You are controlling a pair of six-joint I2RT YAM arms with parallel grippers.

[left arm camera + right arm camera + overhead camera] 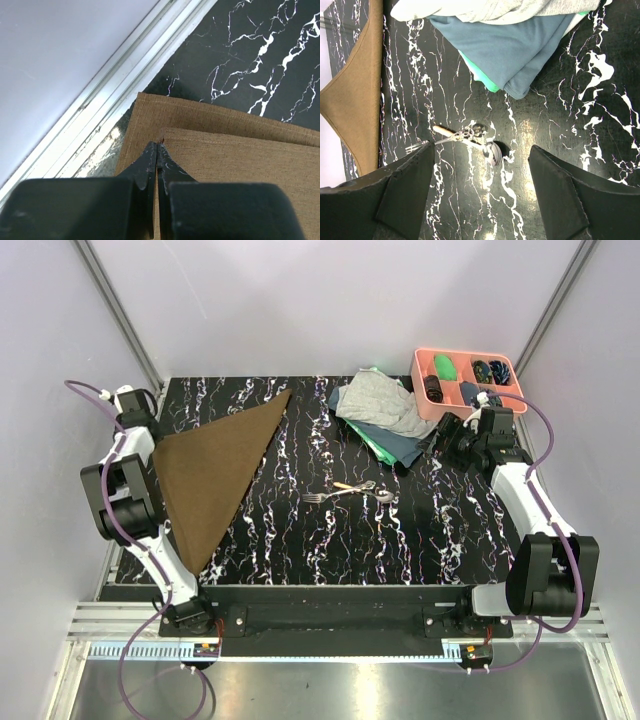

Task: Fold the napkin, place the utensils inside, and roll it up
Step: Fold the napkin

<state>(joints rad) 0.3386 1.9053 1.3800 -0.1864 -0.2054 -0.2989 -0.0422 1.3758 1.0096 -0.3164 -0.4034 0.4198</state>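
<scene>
Cloth this soft goes limp, so take the napkin by its corners. It lies folded triangular at table-left, your left gripper pinching one corner; your right gripper gapes by the heap of cloths.

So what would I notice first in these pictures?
The big brown napkin, folded into a triangle on the left, its corner pinched by the left fingers. Then the shiny utensils in the middle, and a heap of cloths at the back right.
</scene>
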